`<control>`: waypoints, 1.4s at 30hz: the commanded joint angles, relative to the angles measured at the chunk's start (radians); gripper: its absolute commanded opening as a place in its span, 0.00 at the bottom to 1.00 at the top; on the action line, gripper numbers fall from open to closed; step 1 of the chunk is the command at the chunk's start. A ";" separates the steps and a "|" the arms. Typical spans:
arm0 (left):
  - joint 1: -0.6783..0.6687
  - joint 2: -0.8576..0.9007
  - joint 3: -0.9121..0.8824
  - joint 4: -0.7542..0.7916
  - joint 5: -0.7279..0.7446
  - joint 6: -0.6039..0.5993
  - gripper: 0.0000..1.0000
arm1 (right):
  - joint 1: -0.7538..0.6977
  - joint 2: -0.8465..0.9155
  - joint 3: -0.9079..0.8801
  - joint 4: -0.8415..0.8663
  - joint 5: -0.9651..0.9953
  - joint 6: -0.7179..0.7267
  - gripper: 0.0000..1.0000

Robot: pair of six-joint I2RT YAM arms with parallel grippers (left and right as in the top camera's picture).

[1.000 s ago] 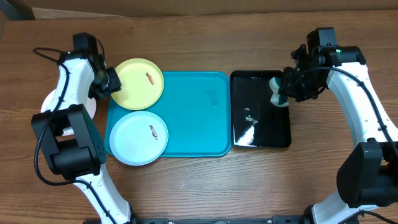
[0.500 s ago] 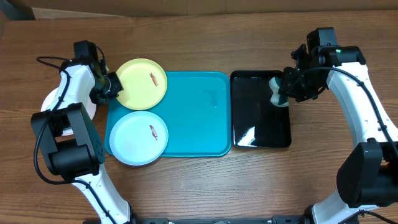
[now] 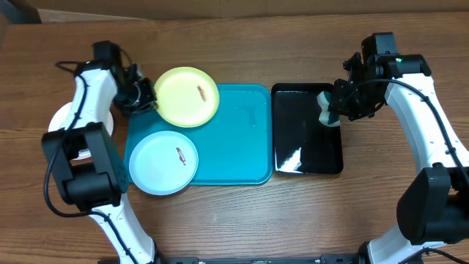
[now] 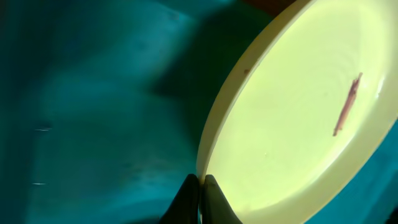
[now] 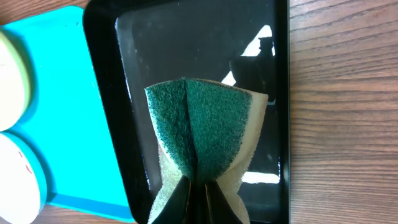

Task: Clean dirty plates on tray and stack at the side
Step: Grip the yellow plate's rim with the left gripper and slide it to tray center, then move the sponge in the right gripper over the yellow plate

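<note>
**Jaws clamped: plate left, sponge right**

Left gripper (image 4: 201,184) pinches the rim of the yellow-green plate (image 3: 187,97), which is lifted over the turquoise tray (image 3: 234,147) beneath the jaws. A pale plate (image 3: 163,162) lies flat in that tray. Right gripper (image 5: 198,184) squeezes a folded green sponge (image 5: 202,127), with the black tray (image 5: 124,93) below.

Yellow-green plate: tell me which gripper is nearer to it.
Left. The left gripper is shut on the rim of the yellow-green plate; the right gripper is far off across the turquoise tray, holding a sponge over the black tray.
</note>
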 commanded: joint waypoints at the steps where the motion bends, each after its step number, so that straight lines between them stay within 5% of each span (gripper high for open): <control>1: -0.074 0.010 0.022 -0.032 0.056 0.039 0.04 | -0.001 -0.031 0.035 0.002 -0.012 -0.005 0.04; 14: -0.276 0.010 0.020 -0.072 -0.156 -0.019 0.04 | 0.073 -0.031 0.035 -0.010 -0.007 -0.035 0.04; 16: -0.277 0.010 0.020 -0.071 -0.156 -0.019 0.14 | 0.106 -0.031 0.035 -0.002 0.000 -0.035 0.04; 18: -0.277 0.010 0.020 -0.071 -0.156 -0.019 0.34 | 0.142 -0.031 0.035 0.014 0.000 -0.034 0.04; 20: -0.277 0.010 0.020 -0.068 -0.157 -0.019 0.41 | 0.181 -0.031 0.035 0.034 0.000 -0.033 0.04; 29: -0.278 0.010 0.000 0.037 -0.160 -0.008 0.41 | 0.381 -0.009 0.035 0.154 0.176 0.092 0.04; 35: -0.301 0.010 -0.020 0.069 -0.161 -0.008 0.18 | 0.497 0.030 0.035 0.296 0.301 0.133 0.04; 42: -0.331 0.010 -0.070 0.102 -0.191 -0.008 0.29 | 0.590 0.087 0.035 0.414 0.398 0.137 0.04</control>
